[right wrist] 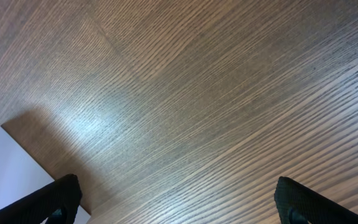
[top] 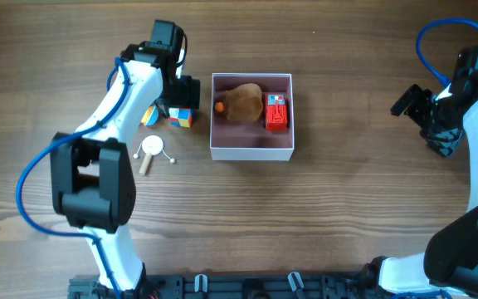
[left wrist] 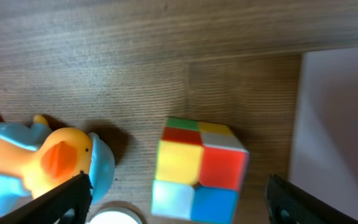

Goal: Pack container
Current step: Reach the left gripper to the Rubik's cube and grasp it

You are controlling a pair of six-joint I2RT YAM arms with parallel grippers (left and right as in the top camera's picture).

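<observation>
Left wrist cam: left fingers (left wrist: 55, 202) spread wide, empty, 2x2 cube (left wrist: 197, 171) sitting between them on the table (left wrist: 104, 62). Right fingers (right wrist: 48, 199) equally wide apart, holding nothing.

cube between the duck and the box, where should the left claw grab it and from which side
Bring the left claw straight down and close on the cube across its two opposite flat side faces. It sits flat, with a gap toward the duck toy and one toward the container, so a finger fits each side.
</observation>
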